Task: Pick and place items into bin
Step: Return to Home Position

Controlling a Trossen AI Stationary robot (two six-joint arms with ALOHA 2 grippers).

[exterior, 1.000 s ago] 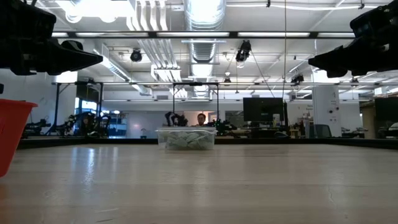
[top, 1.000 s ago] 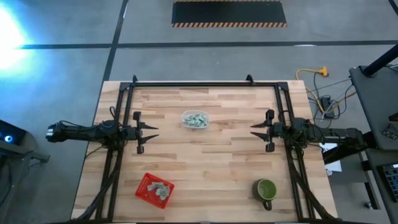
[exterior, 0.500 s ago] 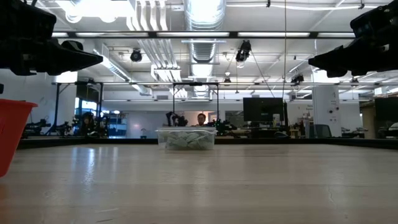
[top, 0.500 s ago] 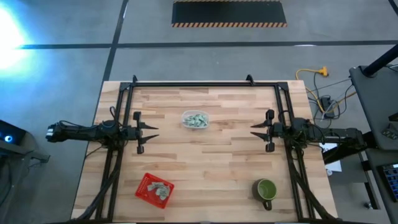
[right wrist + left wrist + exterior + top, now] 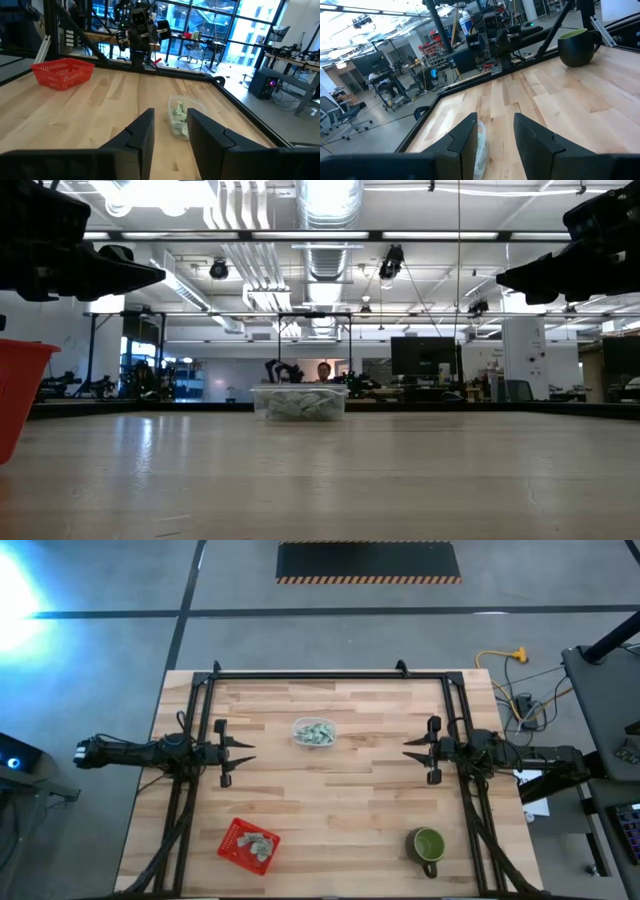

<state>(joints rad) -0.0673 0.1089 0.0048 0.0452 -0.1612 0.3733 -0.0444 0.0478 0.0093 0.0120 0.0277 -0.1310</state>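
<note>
High view: both arms lie drawn back to opposite sides of the desk [image 5: 340, 810], the left gripper [image 5: 246, 752] and right gripper [image 5: 410, 750] pointing inward at each other, well apart from everything on the wood; each wrist view shows its own two dark fingers spread with nothing between them, so both look empty.

The step in hand reads as parking the arms at rest; to do it well, I would keep the wrists level and raised as the low view shows them, hold the fingers parted and empty, and make any last settling small, without swinging over the transparent bin [image 5: 295, 732] or the green mug [image 5: 428, 843] near the right arm's base.

The items [image 5: 316, 732] are mostly heaped inside that bin, midway between the grippers toward the far edge; a few more lie in the red basket [image 5: 228, 840] at the near left, so the sorting may not be finished.

The bin is thin clear plastic with rounded corners, probably light and easy to nudge; the basket is square red mesh; the mug looks glazed, with a side handle; the items are small, pale green-and-white wrapped pieces; the desk is smooth, pale jointed planks inside a black metal frame.
</note>
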